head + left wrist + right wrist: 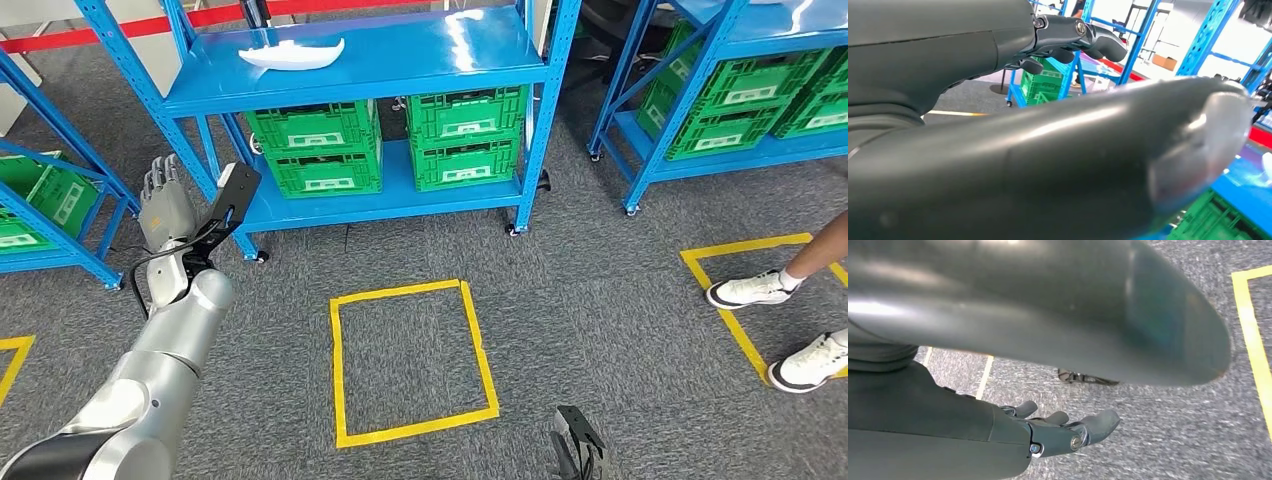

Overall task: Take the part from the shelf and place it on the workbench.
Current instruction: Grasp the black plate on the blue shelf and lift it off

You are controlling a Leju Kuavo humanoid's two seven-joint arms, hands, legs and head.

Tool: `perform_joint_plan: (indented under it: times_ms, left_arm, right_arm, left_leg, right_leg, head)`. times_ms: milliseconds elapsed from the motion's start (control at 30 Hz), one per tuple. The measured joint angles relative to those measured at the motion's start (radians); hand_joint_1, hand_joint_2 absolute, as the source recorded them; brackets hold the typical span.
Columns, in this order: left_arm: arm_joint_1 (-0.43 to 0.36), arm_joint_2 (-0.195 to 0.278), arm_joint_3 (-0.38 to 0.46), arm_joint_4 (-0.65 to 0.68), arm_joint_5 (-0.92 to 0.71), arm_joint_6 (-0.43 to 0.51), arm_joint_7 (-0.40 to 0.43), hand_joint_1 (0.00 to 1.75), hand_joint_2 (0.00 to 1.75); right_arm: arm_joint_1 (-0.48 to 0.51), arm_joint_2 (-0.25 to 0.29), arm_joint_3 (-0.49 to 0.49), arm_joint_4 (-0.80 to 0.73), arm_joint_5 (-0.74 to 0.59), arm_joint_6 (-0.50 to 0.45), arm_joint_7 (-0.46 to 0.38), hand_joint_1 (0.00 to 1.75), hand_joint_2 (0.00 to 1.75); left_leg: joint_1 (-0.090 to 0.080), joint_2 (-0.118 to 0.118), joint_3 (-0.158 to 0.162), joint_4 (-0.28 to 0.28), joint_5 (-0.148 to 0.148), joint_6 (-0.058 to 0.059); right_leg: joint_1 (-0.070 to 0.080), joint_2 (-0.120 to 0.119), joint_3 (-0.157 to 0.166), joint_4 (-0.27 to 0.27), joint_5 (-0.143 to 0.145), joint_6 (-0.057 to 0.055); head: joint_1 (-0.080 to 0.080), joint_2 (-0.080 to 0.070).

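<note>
Grey carpet (600,300) covers the floor, marked with a yellow tape square (412,362) at lower centre of the head view and a second taped outline (735,290) at the right. A blue steel shelf rack (360,60) stands across the upper middle, with four green plastic crates (390,140) stacked in pairs on its lower shelf. More blue racks with green crates stand at the upper right (740,90) and at the left edge (50,200). A person's white sneakers (750,291) rest on the taped outline at the right edge.

The white part (292,53) lies flat on the rack's top shelf, in the upper left of centre. It is long and narrow, its long axis running roughly left to right across the frame, with one tapered end toward the right.

The left hand (165,205) is raised at the left, below the shelf and well apart from the part, fingers extended and holding nothing. The right hand (1068,430) hangs over the carpet, fingers loosely apart and holding nothing.
</note>
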Motion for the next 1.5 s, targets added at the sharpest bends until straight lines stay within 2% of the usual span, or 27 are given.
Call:
perform_joint_plan:
  times_ms: [67, 133, 233, 300, 367, 400, 433, 467, 533, 567, 600, 667, 733, 800, 867, 933, 967, 1000, 1067, 1100, 1133, 1233, 1300, 1400, 1433, 1467, 1500]
  left_arm:
    - [-0.003, 0.001, -0.005, 0.0, 0.002, 0.004, -0.006, 0.0, 0.0]
    - [-0.006, 0.001, -0.013, -0.003, 0.001, 0.005, -0.009, 0.0, 0.0]
    - [-0.015, -0.003, -0.024, -0.012, -0.003, 0.004, -0.008, 0.0, 0.0]
    - [-0.026, -0.006, -0.029, -0.014, -0.004, 0.003, -0.006, 0.0, 0.0]
    - [-0.032, -0.008, -0.035, -0.014, -0.005, 0.003, -0.005, 0.0, 0.0]
    - [-0.032, -0.009, -0.037, -0.014, -0.005, 0.003, -0.005, 0.0, 0.0]
    - [-0.031, -0.01, -0.039, -0.014, -0.005, 0.003, -0.005, 0.0, 0.0]
    - [-0.031, -0.011, -0.04, -0.013, -0.005, 0.003, -0.005, 0.0, 0.0]
    - [-0.032, -0.014, -0.044, -0.013, -0.007, 0.003, -0.005, 0.0, 0.0]
    - [-0.033, -0.016, -0.047, -0.013, -0.008, 0.003, -0.005, 0.0, 0.0]
    - [-0.034, -0.018, -0.049, -0.013, -0.01, 0.003, -0.004, 0.0, 0.0]
    - [-0.038, -0.022, -0.055, -0.014, -0.013, 0.002, -0.002, 0.0, 0.0]
    - [-0.042, -0.024, -0.062, -0.017, -0.015, 0.002, 0.0, 0.0, 0.0]
    - [-0.048, -0.025, -0.068, -0.017, -0.017, 0.001, 0.001, 0.0, 0.0]
    - [-0.049, -0.025, -0.073, -0.014, -0.019, -0.002, 0.002, 0.0, 0.0]
    - [-0.049, -0.024, -0.077, -0.011, -0.021, -0.003, 0.002, 0.0, 0.0]
    - [-0.05, -0.022, -0.08, -0.011, -0.022, -0.003, 0.002, 0.0, 0.0]
    - [-0.051, -0.021, -0.082, -0.011, -0.022, -0.003, 0.001, 0.0, 0.0]
    - [-0.053, -0.016, -0.086, -0.009, -0.022, -0.003, 0.0, 0.0, 0.0]
    - [-0.053, -0.014, -0.088, -0.008, -0.022, -0.003, -0.001, 0.0, 0.0]
    - [-0.054, -0.012, -0.091, -0.008, -0.023, -0.003, -0.003, 0.0, 0.0]
    - [-0.065, -0.011, -0.098, -0.015, -0.029, 0.002, -0.011, 0.0, 0.0]
    - [-0.078, -0.012, -0.104, -0.016, -0.034, 0.004, -0.016, 0.0, 0.0]
    - [-0.079, -0.017, -0.117, -0.015, -0.042, 0.006, -0.025, 0.0, 0.0]
    - [-0.075, -0.018, -0.12, -0.015, -0.044, 0.006, -0.026, 0.0, 0.0]
    - [-0.073, -0.019, -0.122, -0.015, -0.044, 0.006, -0.027, 0.0, 0.0]
    - [-0.071, -0.02, -0.124, -0.015, -0.044, 0.006, -0.027, 0.0, 0.0]
  right_arm:
    - [-0.002, 0.002, 0.0, 0.0, 0.001, 0.001, 0.002, 0.0, 0.0]
    - [-0.002, 0.004, 0.0, 0.0, 0.002, 0.003, 0.002, 0.0, 0.0]
    - [-0.002, 0.004, 0.0, 0.0, 0.004, 0.006, -0.003, 0.0, 0.0]
    - [-0.006, 0.004, 0.001, 0.0, 0.005, 0.007, -0.006, 0.0, 0.0]
    - [-0.006, 0.003, 0.001, 0.0, 0.005, 0.007, -0.006, 0.0, 0.0]
    - [-0.005, 0.003, 0.001, 0.0, 0.006, 0.006, -0.006, 0.0, 0.0]
    - [-0.004, 0.003, 0.001, 0.0, 0.006, 0.007, -0.006, 0.0, 0.0]
    - [-0.003, 0.003, 0.001, 0.0, 0.006, 0.006, -0.005, 0.0, 0.0]
    - [-0.001, 0.003, 0.001, 0.001, 0.006, 0.005, -0.004, 0.0, 0.0]
    - [-0.001, 0.003, 0.001, 0.001, 0.005, 0.004, -0.002, 0.0, 0.0]
    - [0.0, 0.003, 0.001, 0.002, 0.003, 0.004, 0.0, 0.0, 0.0]
    - [0.001, 0.003, 0.001, 0.003, 0.0, 0.003, 0.003, 0.0, 0.0]
    - [0.001, 0.004, 0.0, 0.003, -0.001, 0.003, 0.003, 0.0, 0.0]
    - [0.0, 0.005, 0.0, 0.004, -0.001, 0.003, 0.002, 0.0, 0.0]
    - [0.002, 0.004, -0.001, 0.004, -0.001, 0.002, 0.003, 0.0, 0.0]
    - [0.004, 0.004, -0.001, 0.004, -0.001, 0.003, 0.003, 0.0, 0.0]
    - [0.004, 0.004, -0.001, 0.005, 0.0, 0.003, 0.003, 0.0, 0.0]
    - [0.004, 0.004, -0.001, 0.005, 0.0, 0.003, 0.003, 0.0, 0.0]
    - [0.004, 0.005, -0.001, 0.005, 0.002, 0.003, 0.002, 0.0, 0.0]
    - [0.003, 0.006, -0.001, 0.006, 0.003, 0.004, 0.002, 0.0, 0.0]
    - [0.003, 0.006, -0.001, 0.006, 0.004, 0.005, 0.002, 0.0, 0.0]
    - [-0.002, 0.006, 0.0, 0.007, 0.008, 0.008, 0.001, 0.0, 0.0]
    - [-0.008, 0.006, 0.0, 0.006, 0.009, 0.009, 0.001, 0.0, 0.0]
    - [-0.011, 0.006, 0.0, 0.006, 0.01, 0.009, 0.002, 0.0, 0.0]
    - [-0.01, 0.006, 0.0, 0.006, 0.01, 0.009, 0.002, 0.0, 0.0]
    - [-0.009, 0.006, 0.0, 0.006, 0.01, 0.009, 0.003, 0.0, 0.0]
    - [-0.008, 0.006, 0.0, 0.006, 0.01, 0.009, 0.003, 0.0, 0.0]
  left_leg:
    - [-0.012, 0.002, 0.055, -0.111, 0.043, 0.019]
    - [-0.018, 0.003, 0.077, -0.148, 0.033, 0.027]
    - [-0.012, 0.0, 0.109, -0.179, 0.024, 0.036]
    - [-0.007, -0.001, 0.132, -0.191, 0.017, 0.044]
    - [-0.006, -0.004, 0.144, -0.192, 0.004, 0.048]
    - [-0.006, -0.006, 0.152, -0.192, -0.004, 0.047]
    - [-0.005, -0.007, 0.162, -0.191, -0.013, 0.044]
    - [-0.004, -0.008, 0.174, -0.19, -0.023, 0.041]
    - [-0.003, -0.009, 0.2, -0.186, -0.046, 0.033]
    - [-0.004, -0.009, 0.207, -0.185, -0.056, 0.027]
    - [-0.005, -0.01, 0.21, -0.184, -0.065, 0.021]
    - [-0.007, -0.012, 0.214, -0.184, -0.072, 0.009]
    - [-0.007, -0.01, 0.204, -0.149, -0.067, 0.0]
    - [-0.004, -0.006, 0.146, -0.047, -0.072, -0.009]
    - [-0.003, -0.003, 0.063, 0.071, -0.12, -0.015]
    - [-0.003, -0.002, 0.011, 0.104, -0.157, -0.016]
    - [-0.003, -0.002, 0.006, 0.074, -0.143, -0.013]
    - [-0.003, -0.001, 0.013, 0.018, -0.103, -0.009]
    - [-0.008, 0.002, 0.033, -0.11, 0.019, 0.002]
    - [-0.011, 0.002, 0.041, -0.152, 0.059, 0.007]
    - [-0.014, 0.003, 0.045, -0.175, 0.081, 0.013]
    - [-0.012, -0.001, 0.07, -0.19, 0.069, 0.029]
    - [-0.009, -0.003, 0.094, -0.194, 0.056, 0.04]
    - [-0.01, -0.008, 0.124, -0.194, 0.028, 0.049]
    - [-0.01, -0.01, 0.136, -0.194, 0.016, 0.048]
    - [-0.01, -0.011, 0.15, -0.193, 0.005, 0.047]
    - [-0.011, -0.012, 0.165, -0.192, -0.008, 0.045]
  right_leg:
    - [0.003, 0.0, 0.017, -0.005, -0.013, 0.007]
    - [0.002, -0.001, 0.024, -0.012, -0.013, 0.02]
    - [0.002, -0.004, 0.024, 0.014, -0.008, 0.033]
    - [0.0, -0.003, -0.024, 0.099, -0.027, 0.04]
    - [0.0, -0.003, -0.11, 0.214, -0.066, 0.047]
    - [0.0, -0.003, -0.147, 0.247, -0.078, 0.051]
    - [0.0, -0.003, -0.167, 0.245, -0.07, 0.054]
    - [-0.001, -0.003, -0.168, 0.207, -0.038, 0.056]
    - [-0.001, -0.005, -0.141, 0.077, 0.063, 0.055]
    - [0.0, -0.007, -0.128, 0.026, 0.093, 0.049]
    - [0.001, -0.007, -0.12, -0.003, 0.111, 0.042]
    - [0.004, -0.007, -0.113, -0.011, 0.104, 0.023]
    - [0.001, -0.005, -0.096, -0.017, 0.099, 0.008]
    - [-0.002, -0.004, -0.074, -0.025, 0.087, -0.002]
    - [-0.002, -0.002, -0.051, -0.03, 0.07, -0.005]
    - [-0.002, 0.002, -0.024, -0.03, 0.049, -0.005]
    - [-0.002, 0.004, -0.007, -0.03, 0.037, -0.004]
    - [-0.002, 0.005, 0.01, -0.031, 0.025, -0.002]
    - [-0.001, 0.007, 0.038, -0.032, 0.001, 0.004]
    - [0.0, 0.008, 0.047, -0.034, -0.01, 0.01]
    - [0.001, 0.009, 0.055, -0.035, -0.015, 0.017]
    - [0.002, 0.008, 0.063, -0.014, -0.011, 0.034]
    - [0.001, 0.005, 0.015, 0.072, -0.014, 0.04]
    - [0.002, 0.003, -0.111, 0.228, -0.081, 0.05]
    - [0.002, 0.003, -0.138, 0.239, -0.097, 0.051]
    - [0.002, 0.002, -0.15, 0.218, -0.09, 0.049]
    - [0.002, 0.002, -0.148, 0.168, -0.057, 0.046]
  head:
    - [0.0, 0.0]
    - [-0.001, 0.0]
    - [-0.001, 0.0]
    - [0.001, 0.0]
    - [0.003, 0.0]
    - [0.003, 0.0]
    - [0.003, 0.0]
    - [0.003, 0.0]
    - [0.005, 0.0]
    - [0.006, 0.0]
    - [0.007, 0.0]
    - [0.007, 0.0]
    - [0.006, 0.0]
    - [0.003, 0.0]
    - [0.001, 0.0]
    - [0.001, 0.0]
    - [0.001, 0.0]
    - [0.001, 0.0]
    - [0.001, 0.0]
    - [0.002, 0.0]
    - [0.002, 0.0]
    - [0.003, 0.0]
    - [0.009, 0.0]
    - [0.019, 0.0]
    - [0.02, 0.0]
    - [0.021, 0.0]
    - [0.022, 0.0]
